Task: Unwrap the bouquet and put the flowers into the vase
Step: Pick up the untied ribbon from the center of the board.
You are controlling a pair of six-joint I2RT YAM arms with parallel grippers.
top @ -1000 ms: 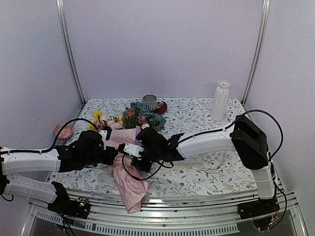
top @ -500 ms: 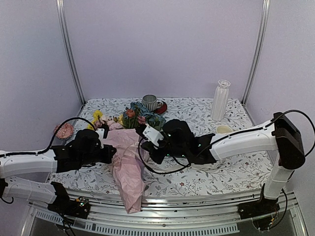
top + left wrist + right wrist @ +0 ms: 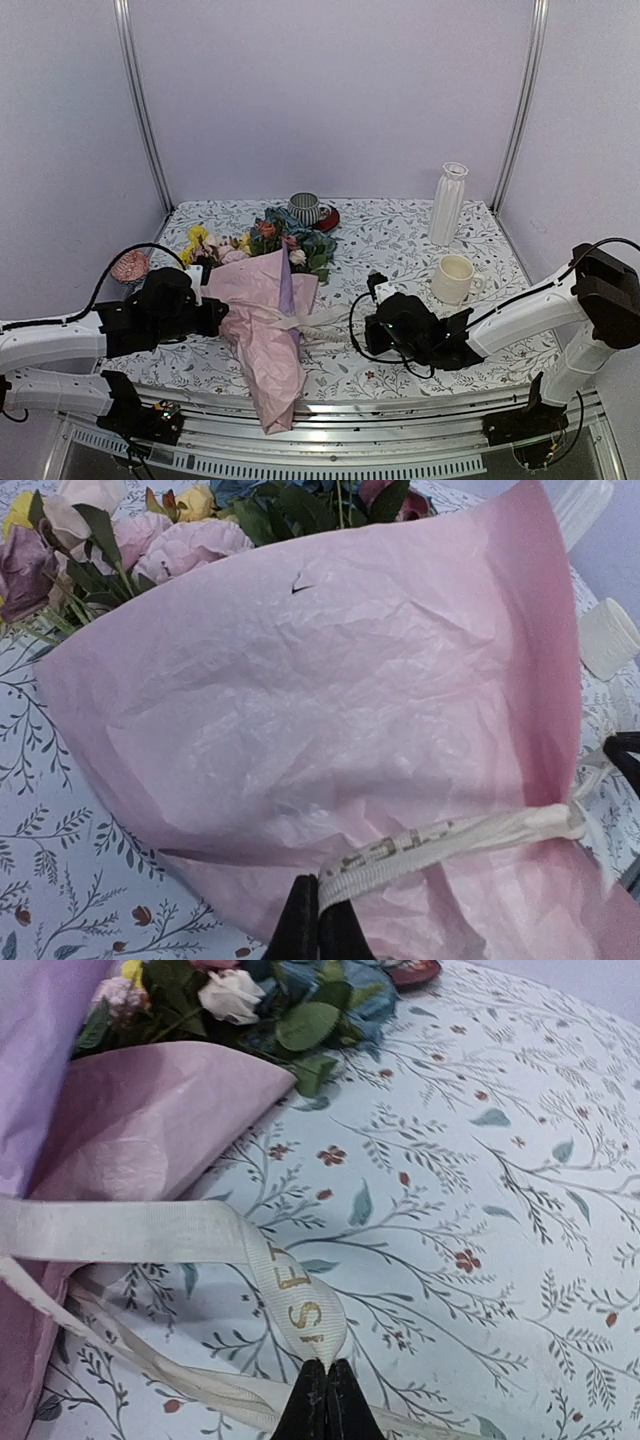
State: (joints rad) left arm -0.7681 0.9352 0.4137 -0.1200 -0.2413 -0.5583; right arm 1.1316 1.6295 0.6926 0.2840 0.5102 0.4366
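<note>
Ribbon (image 3: 120, 1230) is what both of my tools are pinching. My left tool (image 3: 318, 920) is shut tight on the pale band where it goes round the pink tissue paper (image 3: 330, 710), near the low edge of the wrap. My right tool (image 3: 326, 1400) is shut tight too. It grips a loop of the ribbon that has gold letters on it (I can read "SET"), low over the tabletop (image 3: 430, 365). From above, the ribbon runs sideways from the wrap to my right tool.

The bouquet (image 3: 262, 335) lies flat on the left half of the tabletop, between my two tools. The ribbon is wrapped round its middle. The flowers (image 3: 285, 240) poke out of the far end, pink, yellow, cream and blue. The thin end of the paper hangs over the near edge.

The vase (image 3: 448, 204) stands upright at the far right, well apart from the bouquet. A cream mug (image 3: 455, 280) sits just in front of it.
</note>
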